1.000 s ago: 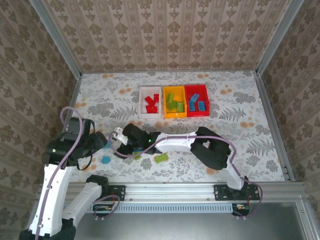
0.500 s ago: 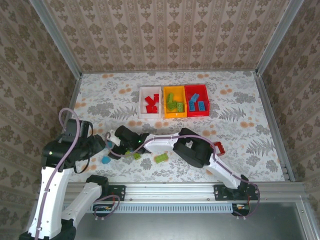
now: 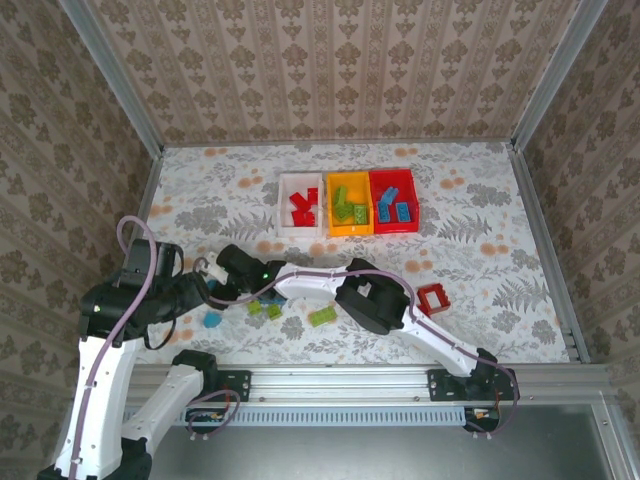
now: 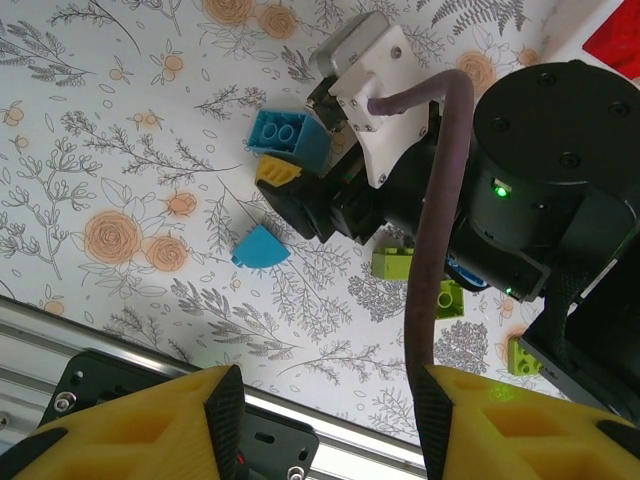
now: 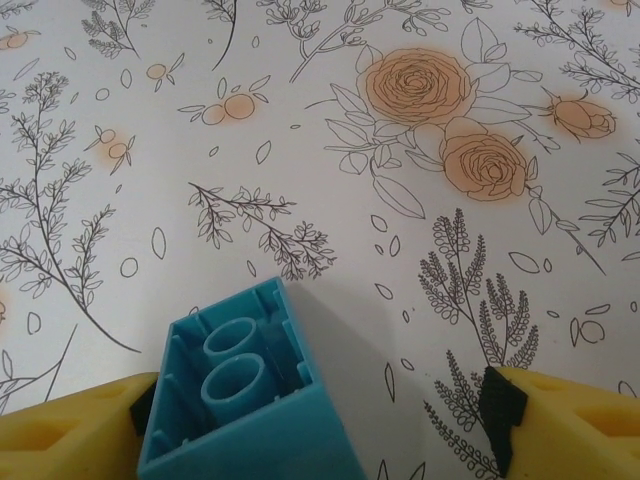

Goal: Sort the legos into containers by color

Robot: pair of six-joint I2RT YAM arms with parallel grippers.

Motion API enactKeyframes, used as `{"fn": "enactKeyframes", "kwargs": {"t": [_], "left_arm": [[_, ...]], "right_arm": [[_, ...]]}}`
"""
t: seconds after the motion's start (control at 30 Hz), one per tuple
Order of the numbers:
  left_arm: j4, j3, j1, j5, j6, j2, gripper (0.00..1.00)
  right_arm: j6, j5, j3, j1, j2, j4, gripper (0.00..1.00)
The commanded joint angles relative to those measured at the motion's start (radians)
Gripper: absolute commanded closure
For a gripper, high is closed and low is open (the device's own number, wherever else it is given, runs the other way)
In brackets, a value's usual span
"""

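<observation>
A blue lego [image 5: 250, 400] lies on its side, hollow underside up, between the fingers of my right gripper [image 5: 320, 400]. It rests against the left finger, and a gap separates it from the right finger [image 5: 505, 405]. The left wrist view shows this blue lego [image 4: 288, 135] at the right gripper's tip [image 4: 285, 180]. My left gripper [image 4: 330, 425] hangs open and empty above the table's near edge. A curved blue lego [image 3: 212, 319], green legos [image 3: 256, 308] [image 3: 322, 316] and a red square frame [image 3: 434, 298] lie loose. The white [image 3: 284, 205], yellow-orange [image 3: 350, 232] and red [image 3: 394, 228] containers stand at the back.
My right arm [image 3: 320, 285] stretches left across the near table, over the green legos. My left arm [image 3: 130, 300] stands close beside its gripper. The metal rail [image 3: 340, 380] runs along the near edge.
My right arm has reached further left, uncovering the red frame, and its jaws have narrowed around the blue lego. The left arm has shifted slightly toward the near edge.
</observation>
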Motion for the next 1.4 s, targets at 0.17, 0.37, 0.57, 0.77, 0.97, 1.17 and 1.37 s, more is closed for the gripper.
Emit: {"fn": "enactKeyframes", "kwargs": {"t": [0.17,0.37,0.57,0.77,0.97,1.17,1.37], "left_arm": [[-0.021,0.002,0.010,0.017,0.028,0.003,0.48],[-0.004,-0.012,0.012,0.021,0.026,0.009,0.48],[0.101,-0.083,0.015,0.125,0.022,0.037,0.48],[0.390,-0.193,-0.026,0.311,-0.038,0.145,0.48],[0.659,-0.086,-0.298,0.253,-0.036,0.448,0.48],[0.801,0.140,-0.446,0.260,0.044,0.767,0.48],[0.815,0.356,-0.517,0.275,0.123,0.979,0.48]], "right_arm": [[0.025,-0.054,-0.012,0.000,0.003,0.004,0.62],[0.013,-0.031,-0.145,-0.005,-0.115,0.087,0.73],[0.028,0.015,-0.427,-0.054,-0.409,0.203,0.75],[0.071,0.058,-0.756,-0.167,-0.739,0.221,0.76],[0.162,0.148,-0.989,-0.369,-1.032,0.130,0.76],[0.330,0.265,-0.970,-0.608,-1.101,-0.109,0.76],[0.502,0.246,-0.803,-0.749,-0.942,-0.281,0.74]]}}
